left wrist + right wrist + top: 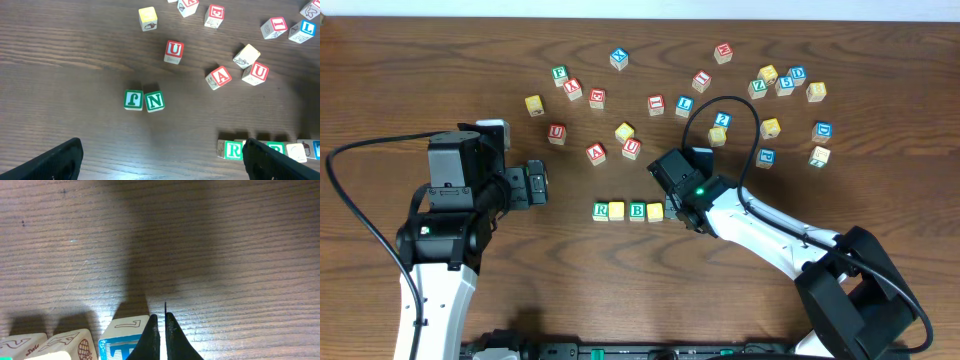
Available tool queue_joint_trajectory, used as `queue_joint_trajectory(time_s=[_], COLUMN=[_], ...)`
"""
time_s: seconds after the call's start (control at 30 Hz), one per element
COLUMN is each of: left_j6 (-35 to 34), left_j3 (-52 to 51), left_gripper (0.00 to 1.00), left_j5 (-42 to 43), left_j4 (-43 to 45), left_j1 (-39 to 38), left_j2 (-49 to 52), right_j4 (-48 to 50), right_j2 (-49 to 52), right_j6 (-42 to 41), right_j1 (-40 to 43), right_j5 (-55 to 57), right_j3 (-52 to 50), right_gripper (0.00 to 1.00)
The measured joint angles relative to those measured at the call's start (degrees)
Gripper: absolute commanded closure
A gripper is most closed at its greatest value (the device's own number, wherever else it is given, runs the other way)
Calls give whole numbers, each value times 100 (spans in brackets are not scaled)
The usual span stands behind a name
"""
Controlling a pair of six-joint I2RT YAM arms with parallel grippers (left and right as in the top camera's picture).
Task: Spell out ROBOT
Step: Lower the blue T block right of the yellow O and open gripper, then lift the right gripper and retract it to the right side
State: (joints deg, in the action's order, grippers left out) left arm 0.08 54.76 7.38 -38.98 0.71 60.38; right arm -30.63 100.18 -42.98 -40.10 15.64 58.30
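Note:
A row of blocks lies near the table's middle: a green R (601, 210), a yellow block (617, 210), a green B (637, 210) and a yellow block (655, 211). My right gripper (677, 209) is at the row's right end. In the right wrist view its fingers (161, 330) are shut with nothing between them, pressed against the right side of a blue T block (122, 341). My left gripper (538, 186) is open and empty (162, 167), left of the row. The green R (233, 150) shows by its right finger.
Green J (133, 99) and N (154, 101) blocks lie together ahead of the left gripper. Several loose letter blocks are scattered across the back, among them a red U (556, 132), a red A (596, 152) and a blue Z (722, 119). A black cable (720, 105) loops over them.

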Motion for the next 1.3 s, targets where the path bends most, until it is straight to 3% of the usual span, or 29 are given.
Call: queue_joint_trajectory(time_s=[1.3], left_j6=[0], left_j3=[0], left_gripper=[0], left_j5=[0], left_j4=[0], left_j1=[0], left_j2=[0], right_j4=[-201], right_j2=[0], right_j6=[-72], right_j1=[-225], right_j5=[-310], right_j3=[-20], right_gripper=[99])
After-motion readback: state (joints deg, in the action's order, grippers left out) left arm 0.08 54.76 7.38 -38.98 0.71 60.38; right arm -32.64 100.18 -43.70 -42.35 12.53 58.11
